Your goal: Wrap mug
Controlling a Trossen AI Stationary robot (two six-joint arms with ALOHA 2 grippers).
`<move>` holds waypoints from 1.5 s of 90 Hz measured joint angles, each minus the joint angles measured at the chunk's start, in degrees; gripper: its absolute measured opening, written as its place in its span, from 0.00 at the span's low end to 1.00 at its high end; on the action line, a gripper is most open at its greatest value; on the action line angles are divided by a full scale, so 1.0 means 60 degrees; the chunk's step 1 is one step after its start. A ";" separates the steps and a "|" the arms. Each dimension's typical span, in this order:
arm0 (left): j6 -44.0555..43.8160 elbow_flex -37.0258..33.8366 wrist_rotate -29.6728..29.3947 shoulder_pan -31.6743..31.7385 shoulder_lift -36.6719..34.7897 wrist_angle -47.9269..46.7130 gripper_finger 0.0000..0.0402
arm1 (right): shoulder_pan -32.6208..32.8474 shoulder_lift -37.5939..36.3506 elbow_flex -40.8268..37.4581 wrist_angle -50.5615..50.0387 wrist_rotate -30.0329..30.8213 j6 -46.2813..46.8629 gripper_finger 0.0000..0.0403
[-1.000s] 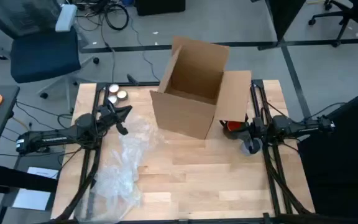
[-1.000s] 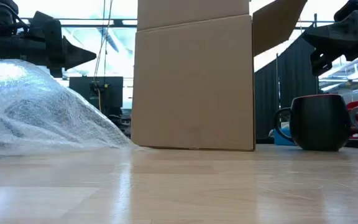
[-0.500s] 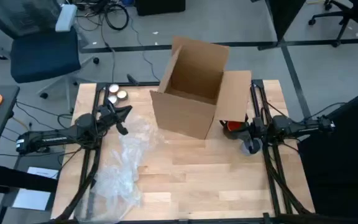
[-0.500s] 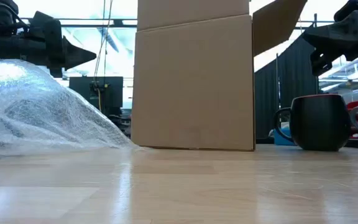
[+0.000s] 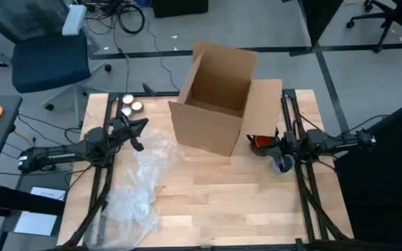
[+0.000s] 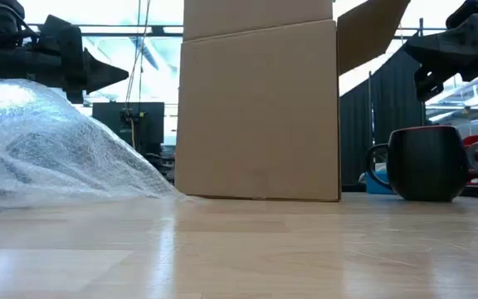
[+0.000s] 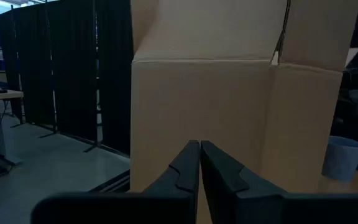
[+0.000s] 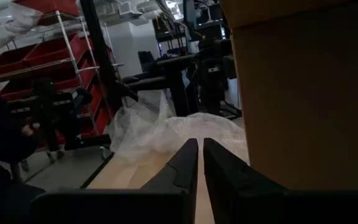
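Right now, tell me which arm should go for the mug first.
Right, probably. The right gripper hangs beside the mug, on the same side of the cardboard box. The left gripper sits across the box, over the bubble wrap. Both are shut, empty.

left end effector closed, right end effector closed
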 joint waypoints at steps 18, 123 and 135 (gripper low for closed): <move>0.0000 0.0001 0.0000 0.0000 0.0000 0.0000 0.00 | 0.0000 0.0000 0.0002 -0.0001 -0.0001 0.0000 0.00; 0.1933 -0.0001 -0.1290 0.0009 0.0003 0.4222 0.00 | 0.0000 0.0000 0.0002 0.0002 0.0003 0.0000 0.00; 0.1844 -0.0003 -0.1288 0.0009 0.0003 0.4139 0.00 | 0.0000 0.0000 0.0002 0.0002 0.0000 0.0000 0.00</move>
